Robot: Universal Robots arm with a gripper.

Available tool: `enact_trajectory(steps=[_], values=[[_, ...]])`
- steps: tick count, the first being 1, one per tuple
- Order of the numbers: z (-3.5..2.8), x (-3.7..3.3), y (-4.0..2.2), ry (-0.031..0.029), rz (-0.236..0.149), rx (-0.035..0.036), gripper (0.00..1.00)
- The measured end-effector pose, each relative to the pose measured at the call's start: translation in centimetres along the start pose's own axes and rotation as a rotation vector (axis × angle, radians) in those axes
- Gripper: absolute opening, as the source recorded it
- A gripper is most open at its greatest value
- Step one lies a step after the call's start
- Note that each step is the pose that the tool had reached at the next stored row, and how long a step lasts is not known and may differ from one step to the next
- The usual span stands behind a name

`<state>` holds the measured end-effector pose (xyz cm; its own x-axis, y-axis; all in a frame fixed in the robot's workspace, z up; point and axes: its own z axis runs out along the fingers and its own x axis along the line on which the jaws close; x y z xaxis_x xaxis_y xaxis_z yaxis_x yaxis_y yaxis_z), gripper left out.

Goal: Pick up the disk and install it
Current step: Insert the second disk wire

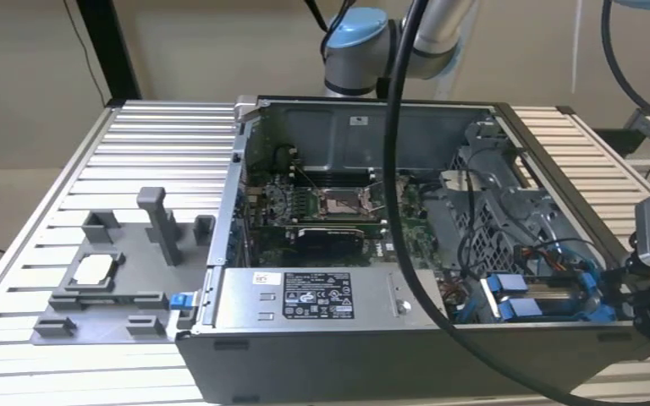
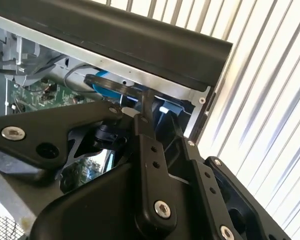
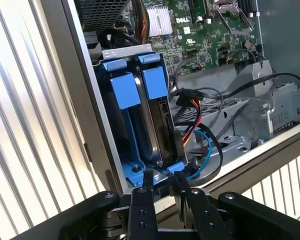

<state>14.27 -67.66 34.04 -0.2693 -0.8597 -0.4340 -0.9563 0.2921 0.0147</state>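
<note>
Disk (image 3: 151, 131) stands on edge inside the drive cage (image 3: 121, 50) at a corner of the open computer case (image 1: 359, 114). It is one of two blue-bracketed units slotted side by side. The first wrist view shows it best: a dark metal body framed by blue plastic (image 3: 155, 80), with a broad blue tab at the far end and a smaller blue end near the case rim. Its label face is turned away, so no print on it can be seen.

The gripper (image 3: 162, 176) sits just at that near blue end, over the case rim. I cannot tell whether the claw is clamped on the bracket or released.

Red, yellow and black wires (image 3: 188, 107) and a blue cable (image 3: 206, 145) run just beside the disk, with the green motherboard (image 3: 200, 30) beyond. The second wrist view looks from under the black linkage, with blue plastic glimpsed past it beneath the case's dark edge (image 2: 140, 40).

The exterior view adds the wider scene. A grey power supply box (image 1: 302, 292) with a large black, white-printed label lies inside the case. A grey tray (image 1: 116, 296) carrying a small square chip (image 1: 94, 269) rests on the slatted table (image 1: 156, 144) outside the case, on the exterior view's left.
</note>
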Motion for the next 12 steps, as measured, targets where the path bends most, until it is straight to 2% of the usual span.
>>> enact_trajectory(steps=[10,12], values=[[0.11,-0.33,0.11,-0.0039,0.0,-0.0011,1.0],[0.19,-0.34,0.12,-0.0062,0.001,-0.0017,1.0]])
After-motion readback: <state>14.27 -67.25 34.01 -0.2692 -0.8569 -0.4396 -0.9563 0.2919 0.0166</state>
